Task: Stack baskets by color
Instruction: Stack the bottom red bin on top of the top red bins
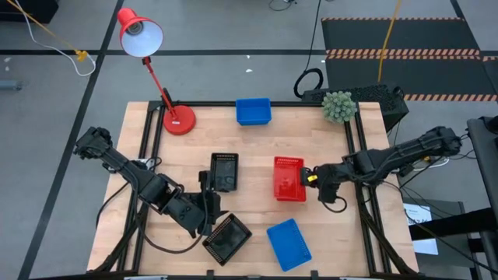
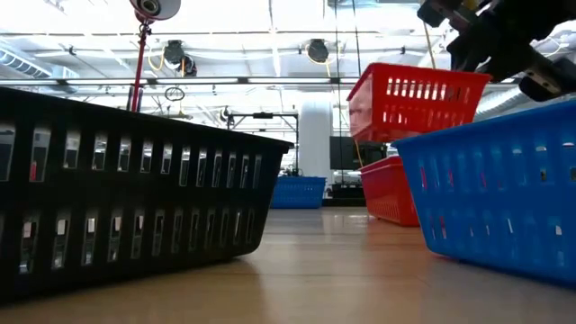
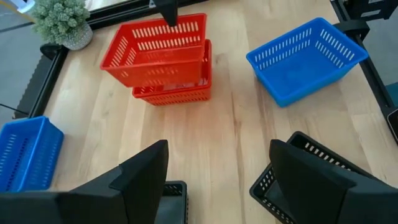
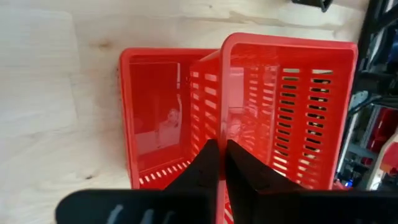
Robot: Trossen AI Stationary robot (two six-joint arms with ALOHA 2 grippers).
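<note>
Two red baskets sit right of the table's centre. The upper red basket (image 3: pixel 155 53) hangs tilted over the lower red basket (image 3: pixel 177 93), which rests on its bottom; my right gripper (image 1: pixel 309 177) is shut on the upper one. My left gripper (image 1: pixel 208 204) hovers open between two black baskets: one at centre (image 1: pixel 225 171), one near the front edge (image 1: pixel 226 237). One blue basket (image 1: pixel 253 111) stands at the far edge. The other blue basket (image 1: pixel 289 243) stands at the near edge. My right gripper pinches the upper red basket's long wall on the table's right side (image 4: pixel 219 134), one finger inside the basket and one outside. The fingers slant down from the table's right. The basket hangs tilted just above the lower red basket; whether the two touch I cannot tell.
A red desk lamp stands on its round base (image 1: pixel 179 120) at the far left. A small green plant (image 1: pixel 338 106) sits at the far right corner. Bare wood lies between the red baskets and the central black basket.
</note>
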